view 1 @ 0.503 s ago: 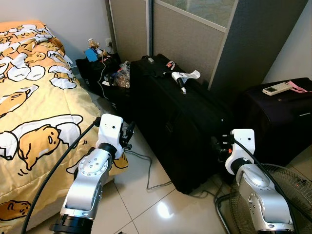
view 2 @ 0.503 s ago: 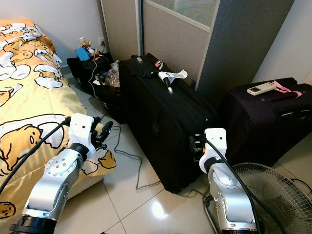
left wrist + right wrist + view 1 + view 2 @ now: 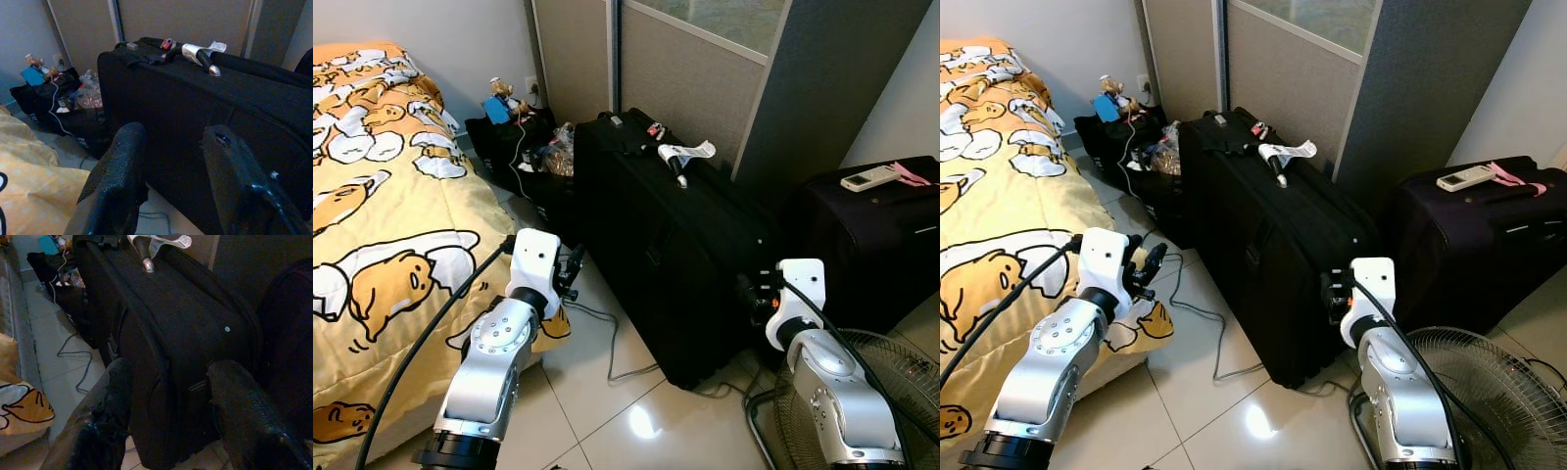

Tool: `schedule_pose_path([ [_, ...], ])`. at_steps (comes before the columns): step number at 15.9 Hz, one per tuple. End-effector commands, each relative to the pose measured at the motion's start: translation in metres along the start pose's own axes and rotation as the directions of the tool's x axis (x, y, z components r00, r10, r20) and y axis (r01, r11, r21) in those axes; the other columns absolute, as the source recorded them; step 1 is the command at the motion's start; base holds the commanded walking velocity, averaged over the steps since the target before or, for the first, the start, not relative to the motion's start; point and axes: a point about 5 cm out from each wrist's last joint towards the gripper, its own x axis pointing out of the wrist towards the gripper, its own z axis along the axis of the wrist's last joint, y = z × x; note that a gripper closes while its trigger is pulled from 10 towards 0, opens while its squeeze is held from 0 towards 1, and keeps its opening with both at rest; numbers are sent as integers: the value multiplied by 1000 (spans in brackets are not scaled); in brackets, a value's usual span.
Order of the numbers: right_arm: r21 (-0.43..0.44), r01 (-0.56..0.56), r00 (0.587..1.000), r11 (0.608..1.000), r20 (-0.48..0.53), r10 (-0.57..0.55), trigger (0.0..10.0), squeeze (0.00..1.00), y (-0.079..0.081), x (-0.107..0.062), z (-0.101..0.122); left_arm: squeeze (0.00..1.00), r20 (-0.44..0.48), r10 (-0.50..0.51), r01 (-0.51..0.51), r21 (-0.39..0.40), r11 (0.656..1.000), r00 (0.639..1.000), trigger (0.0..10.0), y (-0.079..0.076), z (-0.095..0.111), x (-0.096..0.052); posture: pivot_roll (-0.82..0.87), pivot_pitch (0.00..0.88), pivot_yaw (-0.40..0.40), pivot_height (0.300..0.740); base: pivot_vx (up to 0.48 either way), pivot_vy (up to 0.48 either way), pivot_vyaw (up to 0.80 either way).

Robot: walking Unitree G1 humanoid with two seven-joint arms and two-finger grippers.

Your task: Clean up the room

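A large black suitcase (image 3: 685,245) stands on the tiled floor, with a white tag (image 3: 690,151) on its top handle. My left gripper (image 3: 572,266) hovers low between the bed and the suitcase; its fingers (image 3: 122,166) stand open and hold nothing. My right gripper (image 3: 751,292) is close to the suitcase's near right corner, its fingers (image 3: 239,401) open and holding nothing. A dark purple suitcase (image 3: 871,245) on the right carries a white remote control (image 3: 869,177) and a pink item (image 3: 911,174).
A bed with a yellow cartoon duvet (image 3: 382,196) runs along the left. An open black bag (image 3: 514,147) of clutter sits by the far wall. A grey cable (image 3: 607,328) trails over the tiles. A floor fan (image 3: 896,392) lies at the bottom right. Partition panels (image 3: 705,69) stand behind.
The view has not shifted. Both arms hold the same pose and both grippers stay open.
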Motion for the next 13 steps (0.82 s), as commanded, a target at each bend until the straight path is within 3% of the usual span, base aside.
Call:
schedule_pose_path([
  [1, 22, -5, 991, 1000, 133, 2, 10000, 0, 30, -2, 31, 0, -71, 173, -178, -72, 981, 982, 10000, 25, 4, -31, 5, 0, -14, 740, 0, 0, 0],
  [5, 22, -5, 991, 1000, 133, 2, 10000, 0, 30, -2, 31, 0, -71, 173, -178, -72, 981, 982, 10000, 25, 4, -31, 5, 0, -14, 740, 0, 0, 0],
  [6, 27, -15, 992, 1000, 124, 12, 10000, 1000, 30, -5, 27, 1000, -72, 170, -176, -80, 981, 983, 10000, 25, 3, -38, 16, 0, -40, 740, 0, 0, 0],
  [7, 1, -33, 992, 999, 120, 32, 10000, 1000, 29, -9, 21, 1000, -52, 175, -179, -94, 979, 983, 10000, 25, 2, -47, 22, 0, -45, 740, 0, 0, 0],
  [9, 6, -67, 986, 998, 155, 65, 10000, 1000, 30, -7, 25, 1000, -40, 176, -179, -91, 980, 984, 10000, 27, 5, -50, 32, 0, -50, 740, 0, 0, 0],
  [10, -36, -51, 984, 998, 172, 57, 10000, 1000, 29, -7, 29, 1000, -31, 181, -183, -93, 979, 983, 10000, 26, 11, -52, 31, 0, -45, 740, 0, 0, 0],
  [11, -46, -65, 984, 997, 165, 72, 10000, 1000, 31, -6, 30, 1000, 44, 216, -212, -89, 973, 975, 10000, 27, 21, -51, 26, 0, -34, 740, 0, 0, 0],
  [12, -46, -74, 974, 996, 210, 82, 10000, 118, 34, -7, 33, 1000, 81, 201, -193, -93, 977, 976, 10000, 27, 25, -51, 20, 0, -23, 740, 0, 0, 0],
  [13, -1, -180, 959, 984, 220, 176, 10000, 0, 42, -10, 30, 125, 91, 192, -189, -42, 981, 977, 10000, 25, 28, -49, 14, 0, -9, 740, 0, 0, 0],
])
